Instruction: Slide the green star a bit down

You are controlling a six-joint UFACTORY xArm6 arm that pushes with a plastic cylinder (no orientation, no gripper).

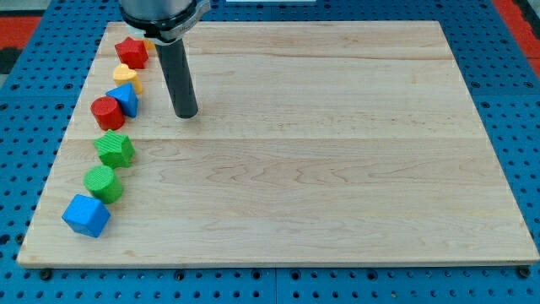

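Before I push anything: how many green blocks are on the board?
2, both near the view's left edge: the green star, below-left of my tip, and the green cylinder just beneath it. None looks hidden.

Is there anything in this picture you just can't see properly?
- Upper arm: cut off by the view's top edge; only the rod ending at my tip shows.
- Yellow block: partly hidden by the blue block, but clearly a heart.
- An orange sliver behind the rod by the red star: too hidden to name.
- Green star: fully visible.
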